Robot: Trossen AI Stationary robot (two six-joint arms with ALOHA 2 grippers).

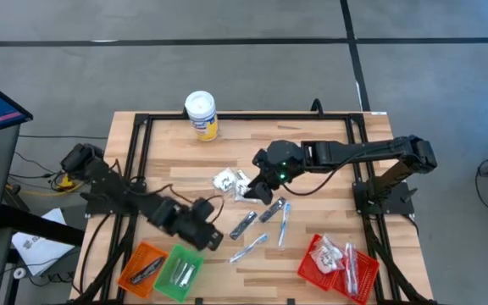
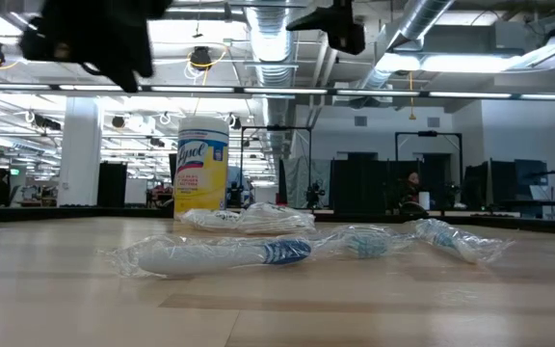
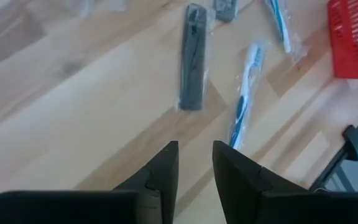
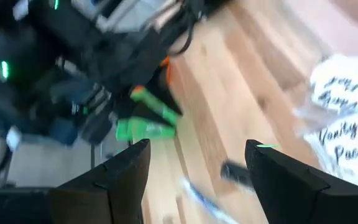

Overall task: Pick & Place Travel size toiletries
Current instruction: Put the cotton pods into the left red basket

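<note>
We are judging task partly done: red basket near right, orange basket and green basket near left already holding items. Left gripper hovering beside green basket, fingers narrowly apart, empty. Wrapped toothbrushes and two dark items lying loose mid-table. Right gripper hanging wide open by white sachets reading "Vanity Pack". Far canister reading "Lysol".

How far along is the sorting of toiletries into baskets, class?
Done: items already lie in the orange basket, green basket and red basket. In hand: nothing; the right gripper is open beside the sachets, and the left gripper is empty, open by a narrow gap, near the green basket. Left: the sachets, two dark wrapped items and wrapped toothbrushes.
</note>
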